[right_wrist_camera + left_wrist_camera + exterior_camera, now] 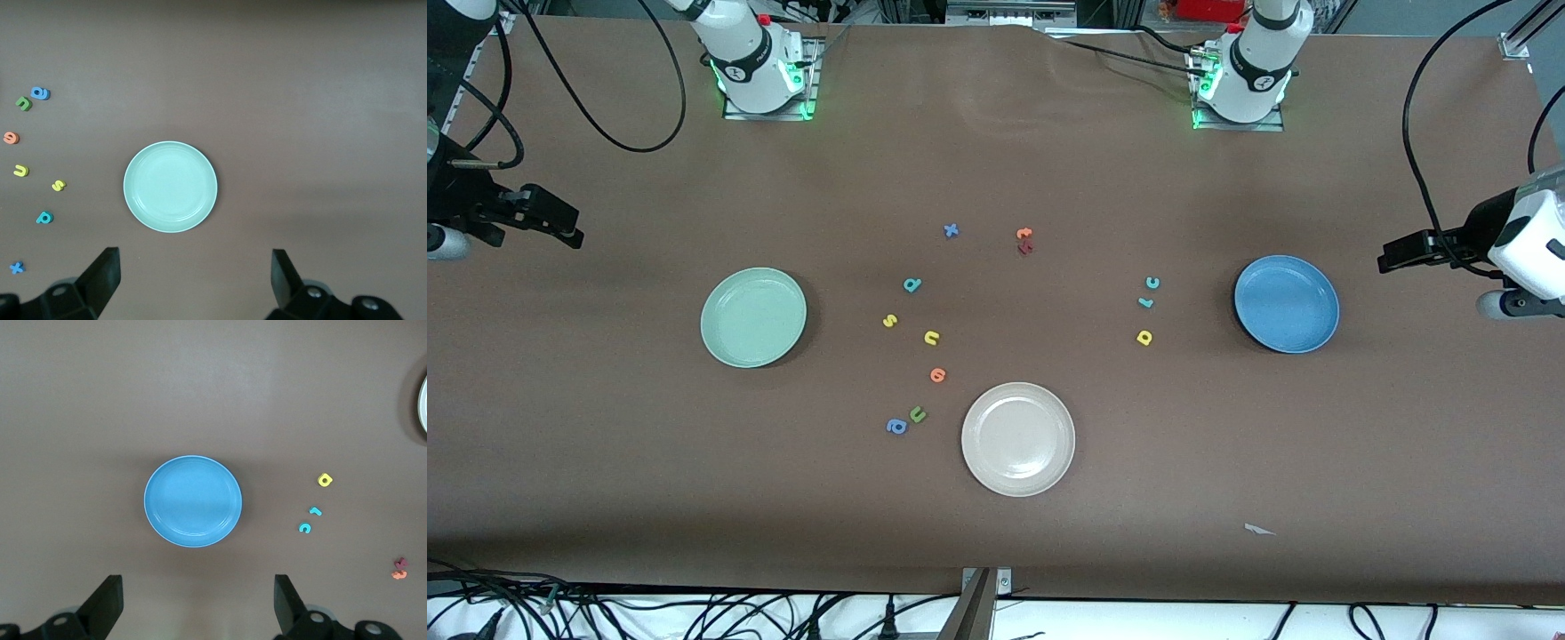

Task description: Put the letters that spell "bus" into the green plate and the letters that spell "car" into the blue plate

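Nothing is placed yet, so all six task letters are still to be moved.

Going across the front view from the right arm's end: the right gripper [560,233] hangs over bare surface [605,462] at that end, jaws spread wide, holding nothing; this arm looks to be waiting. Its wrist view shows the same spread jaws and the green plate [170,187].

The green plate [753,317] lies empty. Between it and the cream-white plate [1018,438] sit the "bus" letters, loose on the surface: yellow "s" [889,321], teal "b" [911,284] a bit farther from the front camera, yellow "u" [931,337] just beside them. Distractors lie nearby: blue "a" [895,427], olive-green "u" [917,413], an orange letter [937,375], a blue "x" [951,230], and an orange and dark-red pair [1024,240].

Toward the left arm's end, the "car" letters lie clustered near the blue plate [1287,303], none touching it: yellow "a" [1144,337], pale-teal "r" [1146,303], teal "c" [1152,283]. The blue plate is empty too.

The left gripper [1400,253] is over the surface just past the blue plate, jaws wide apart, empty.

Judgement: zero of six done; first pick not started.
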Robot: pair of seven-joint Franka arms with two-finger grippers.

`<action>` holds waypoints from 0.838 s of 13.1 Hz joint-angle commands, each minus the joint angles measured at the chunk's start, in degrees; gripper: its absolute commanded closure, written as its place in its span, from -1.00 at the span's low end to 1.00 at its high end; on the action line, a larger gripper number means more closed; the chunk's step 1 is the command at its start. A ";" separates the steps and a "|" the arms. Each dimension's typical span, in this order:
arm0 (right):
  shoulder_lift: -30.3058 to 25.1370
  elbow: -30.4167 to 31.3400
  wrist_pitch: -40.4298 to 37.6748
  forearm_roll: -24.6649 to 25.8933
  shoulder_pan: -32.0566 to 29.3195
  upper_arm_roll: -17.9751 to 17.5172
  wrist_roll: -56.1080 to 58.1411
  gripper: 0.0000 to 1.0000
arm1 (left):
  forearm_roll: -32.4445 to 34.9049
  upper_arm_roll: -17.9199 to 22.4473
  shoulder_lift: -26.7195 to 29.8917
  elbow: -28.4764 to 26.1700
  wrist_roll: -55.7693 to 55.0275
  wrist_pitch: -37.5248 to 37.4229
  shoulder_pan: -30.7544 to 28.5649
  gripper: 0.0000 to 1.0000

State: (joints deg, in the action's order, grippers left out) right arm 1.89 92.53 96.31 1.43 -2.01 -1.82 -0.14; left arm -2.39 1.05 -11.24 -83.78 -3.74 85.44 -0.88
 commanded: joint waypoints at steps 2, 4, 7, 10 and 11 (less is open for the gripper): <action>0.05 -0.59 -0.69 -0.64 -0.18 -0.03 -0.48 -1.00 | 1.42 -0.17 0.34 -0.42 0.49 0.34 0.35 -0.99; 0.13 -0.51 -0.77 -0.55 -0.18 -0.03 -0.30 -1.00 | 1.33 -0.17 0.34 -0.42 0.41 0.34 0.35 -0.99; 1.44 -0.42 0.19 -0.29 0.17 -0.29 -0.39 -1.00 | 0.81 -0.17 0.34 -0.16 0.23 0.34 0.26 -1.00; 4.69 -0.33 -0.69 -0.73 3.14 -0.73 -0.48 -1.00 | 0.72 -0.26 0.34 -0.16 -0.47 0.26 0.44 -1.00; 6.44 -0.42 0.10 -0.82 4.98 -0.73 -0.48 -1.00 | 0.81 -0.26 0.16 -0.24 -0.65 0.26 1.05 -1.00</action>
State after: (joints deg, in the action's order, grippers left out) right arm 5.53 92.88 96.23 1.30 0.11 -2.49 -0.13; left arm -2.39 0.80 -11.24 -83.78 -3.75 85.44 -0.81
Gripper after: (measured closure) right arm 0.000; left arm 0.000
